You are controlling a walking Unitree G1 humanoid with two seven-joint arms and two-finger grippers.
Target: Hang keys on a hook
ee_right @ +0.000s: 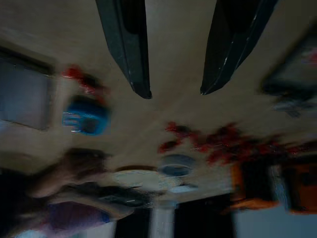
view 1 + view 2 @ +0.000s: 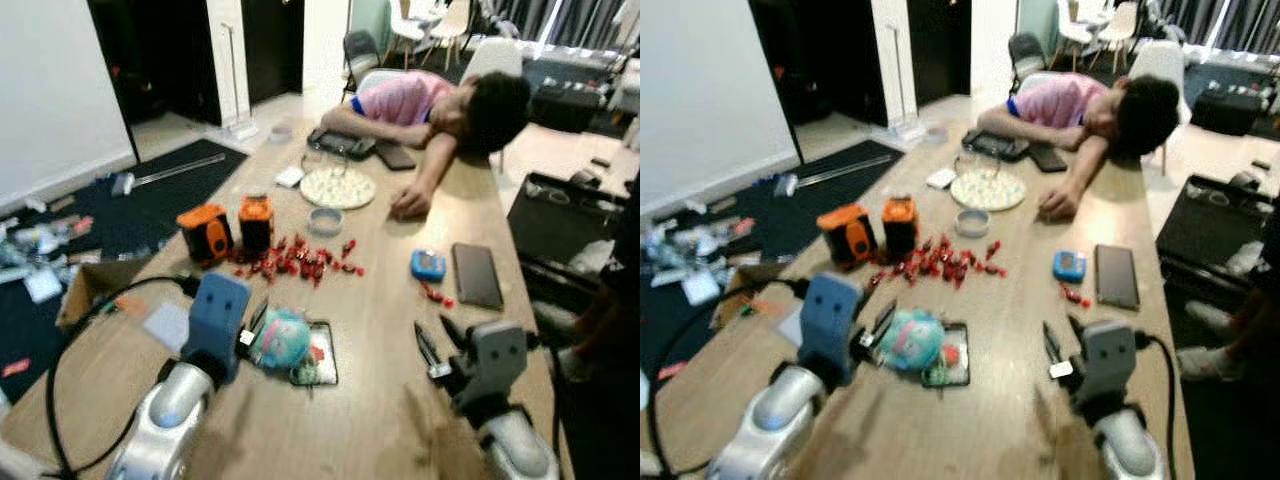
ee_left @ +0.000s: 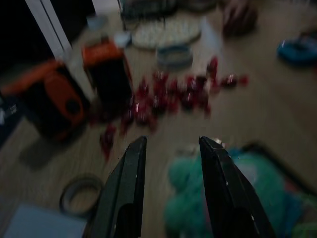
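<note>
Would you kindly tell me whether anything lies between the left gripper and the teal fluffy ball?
Nothing visible does: the open left gripper sits right at the teal fluffy ball on the table, with no object between them.

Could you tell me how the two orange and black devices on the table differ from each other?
The left orange device is wider and lies tilted, showing a broad orange face; the right orange device is narrower and stands upright, mostly black with an orange top. The right one sits closer to the scattered red pieces. Both share the same orange and black colouring and stand side by side on the table.
</note>
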